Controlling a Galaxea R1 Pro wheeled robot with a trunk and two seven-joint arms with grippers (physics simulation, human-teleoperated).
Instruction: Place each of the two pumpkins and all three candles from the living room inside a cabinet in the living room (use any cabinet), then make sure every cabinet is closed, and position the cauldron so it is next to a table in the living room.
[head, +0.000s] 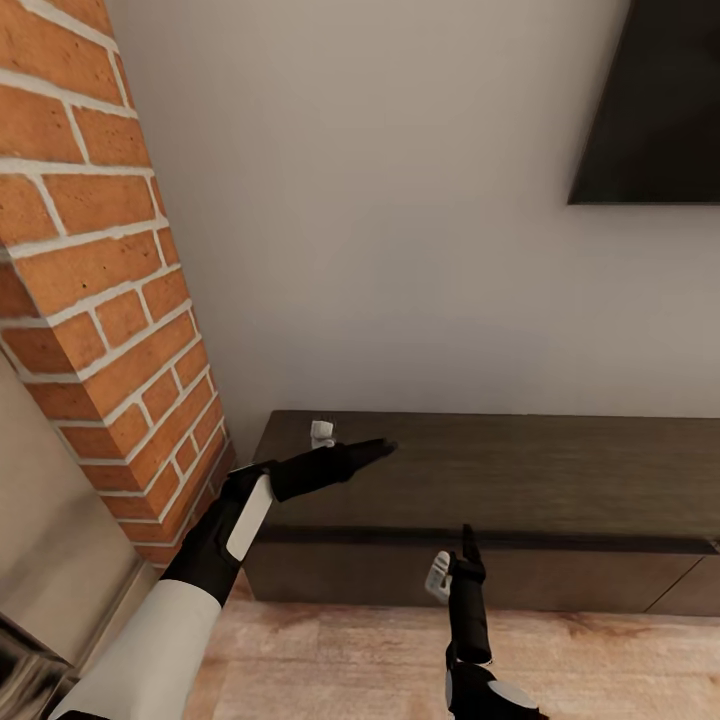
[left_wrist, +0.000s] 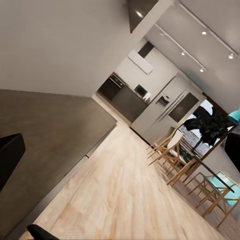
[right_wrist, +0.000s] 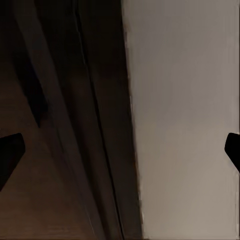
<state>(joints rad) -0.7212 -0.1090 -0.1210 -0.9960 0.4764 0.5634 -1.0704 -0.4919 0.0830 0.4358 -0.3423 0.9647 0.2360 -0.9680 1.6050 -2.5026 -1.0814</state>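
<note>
The long, low dark-brown cabinet (head: 520, 470) runs along the white wall, and its drawer fronts look shut. My left gripper (head: 375, 450) reaches out low over the cabinet's flat top near its left end. In the left wrist view it (left_wrist: 27, 192) is open and empty above the cabinet top (left_wrist: 45, 125). My right gripper (head: 467, 535) points at the cabinet's upper front edge. The right wrist view shows it (right_wrist: 120, 150) wide open, close to the dark wood (right_wrist: 50, 150), holding nothing. Pumpkins, candles and cauldron are out of view.
A brick column (head: 100, 300) stands at the left, close beside the cabinet's end. A dark TV (head: 660, 100) hangs on the wall above. Wooden floor (head: 350, 650) lies in front. In the left wrist view a dining table with chairs (left_wrist: 200, 170) and a kitchen (left_wrist: 125, 97) lie farther off.
</note>
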